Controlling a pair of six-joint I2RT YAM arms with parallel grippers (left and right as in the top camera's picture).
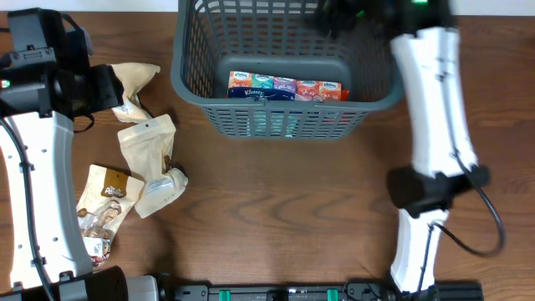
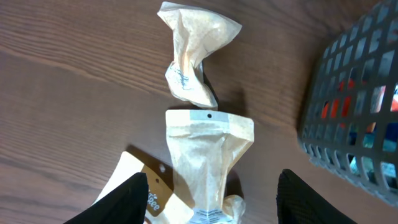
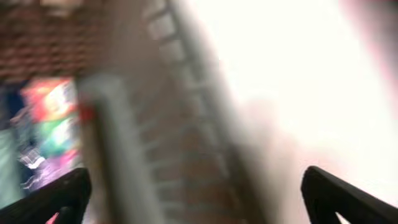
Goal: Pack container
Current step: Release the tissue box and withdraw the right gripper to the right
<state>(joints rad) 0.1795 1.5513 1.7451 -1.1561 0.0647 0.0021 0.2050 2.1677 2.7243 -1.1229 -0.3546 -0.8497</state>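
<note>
I am holding my left pincer (image 2: 211, 199) half open above the brown wooden table (image 1: 284, 217), its two dark fingertips (image 2: 127, 199) standing apart and gripping nothing. Directly beneath the gap a flat, pale kraft-paper pouch with a hang hole (image 2: 208, 155) is lying on the wood. Just beyond it a crumpled, twisted pale paper packet (image 2: 193, 56) is resting, and a tan pouch with a brown label (image 2: 146, 193) is lying over the flat one's near left corner.

The large dark grey plastic basket with slotted lattice walls (image 2: 354, 112) is standing off to the right of these, at the far middle of the table. A row of brightly coloured tissue packs (image 1: 284, 86) is lying on its bottom, against the near wall.

My right pincer (image 3: 202, 199) is hanging over the basket's far right corner. That view is badly blurred, but the fingers seem to be spread wide with nothing between them, and the lattice wall is showing below.
</note>
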